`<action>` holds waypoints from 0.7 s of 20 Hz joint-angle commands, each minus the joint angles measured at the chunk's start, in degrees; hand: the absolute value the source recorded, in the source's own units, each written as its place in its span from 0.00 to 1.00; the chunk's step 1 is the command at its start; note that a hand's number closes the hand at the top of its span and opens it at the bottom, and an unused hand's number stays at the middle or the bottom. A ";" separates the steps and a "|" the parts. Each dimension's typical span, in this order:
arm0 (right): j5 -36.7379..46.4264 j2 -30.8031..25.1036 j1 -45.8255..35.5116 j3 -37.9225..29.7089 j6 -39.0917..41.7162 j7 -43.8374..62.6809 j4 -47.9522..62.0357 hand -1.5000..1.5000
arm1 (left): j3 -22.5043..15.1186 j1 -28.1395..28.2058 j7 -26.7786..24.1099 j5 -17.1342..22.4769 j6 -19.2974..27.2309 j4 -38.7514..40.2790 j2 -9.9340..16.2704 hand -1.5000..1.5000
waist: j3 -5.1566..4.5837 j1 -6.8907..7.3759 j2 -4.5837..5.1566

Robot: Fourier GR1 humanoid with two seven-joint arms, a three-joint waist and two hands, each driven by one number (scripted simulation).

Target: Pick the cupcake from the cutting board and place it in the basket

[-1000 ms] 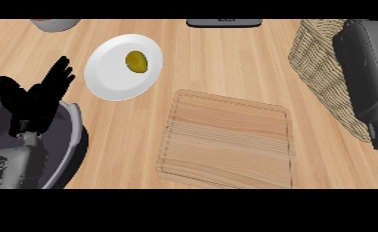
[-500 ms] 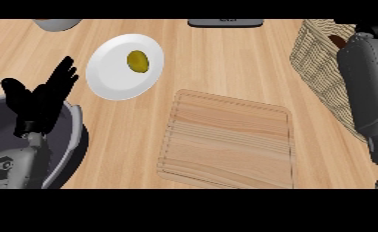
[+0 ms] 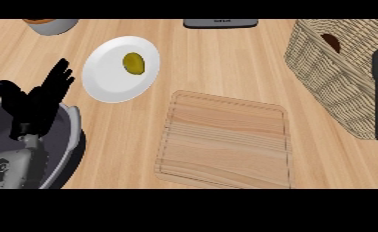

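Observation:
The wooden cutting board (image 3: pixel 225 141) lies in the lower middle of the head view with nothing on it. At the right stands the wicker basket (image 3: pixel 332 81). A small brown thing (image 3: pixel 330 41), which looks like the cupcake, shows inside it near the top. My left hand (image 3: pixel 40 98) rests open at the left edge, fingers up, apart from the board. Only a dark strip of my right arm (image 3: pixel 375 96) shows at the right edge beside the basket. The right hand itself is out of view.
A white plate (image 3: pixel 111 83) with a small olive-green item (image 3: pixel 133 63) sits left of the board. A grey bowl (image 3: pixel 52 25) is at the top left and a dark flat object (image 3: pixel 221 23) at the top middle.
My right arm has pulled off to the right, uncovering the basket and the brown thing in it. The left hand has stayed at the left edge, barely shifted.

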 commanded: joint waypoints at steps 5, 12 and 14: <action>-6.30 4.73 16.90 -2.08 3.92 3.53 -30.28 0.00 | 2.64 1.56 0.58 1.40 -1.02 1.71 1.91 0.50 | -0.22 -2.68 -0.74; -18.42 7.99 38.18 -0.13 14.54 3.72 -55.67 0.00 | 1.73 2.28 2.87 0.95 0.54 -1.74 0.63 0.50 | -0.15 -2.63 -0.61; -19.95 9.99 46.19 1.52 14.90 2.41 -62.52 0.00 | 2.08 3.81 -0.28 1.04 -0.37 -0.57 0.58 0.50 | -0.19 -2.30 -0.35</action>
